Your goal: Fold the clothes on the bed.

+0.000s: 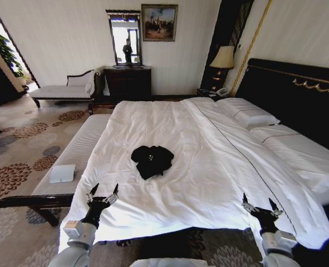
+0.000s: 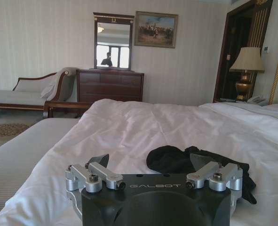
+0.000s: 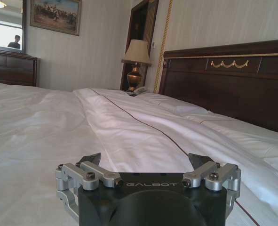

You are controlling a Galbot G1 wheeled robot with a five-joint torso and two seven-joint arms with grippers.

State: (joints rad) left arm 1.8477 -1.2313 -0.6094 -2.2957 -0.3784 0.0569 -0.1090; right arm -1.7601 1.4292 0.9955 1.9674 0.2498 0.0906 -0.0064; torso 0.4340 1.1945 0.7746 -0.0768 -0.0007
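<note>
T-shirt: black T-shirt (image 1: 152, 160) sits crumpled in a heap near the middle of the bed (image 1: 209, 183), on the white duvet (image 1: 170, 133). I can't read any lettering from here, it's bunched up.
Left gripper: left gripper (image 1: 102, 196) hovers over the near edge of the mattress, fingers spread apart, holding nothing. In the left wrist view the shirt (image 2: 195, 165) lies just beyond the fingertips (image 2: 99, 160), not touching.
Right gripper: right gripper (image 1: 260, 206) hovers over the near edge further toward the headboard (image 1: 298, 94) side, fingers spread wide, holding nothing. Well apart from the shirt; its wrist view looks along bare duvet (image 3: 59, 122) toward the pillows (image 3: 176, 104).
Progress: I judge folding hasn't started, the shirt isn't even laid flat.
Risk 1: pinching duvet along with the shirt. Both are soft and the shirt lies straight on the cover, so a deep grasp would drag bedding up with it.
Risk 2: grabbing a random layer of the heap. Sleeves and hem aren't spread flat, so a pull could twist it tighter instead of spreading it.
Risk 3: reach. The shirt is further in than both grippers, and the right one has the longer way, so I'd watch for overextension or the base nudging the bed frame.
</note>
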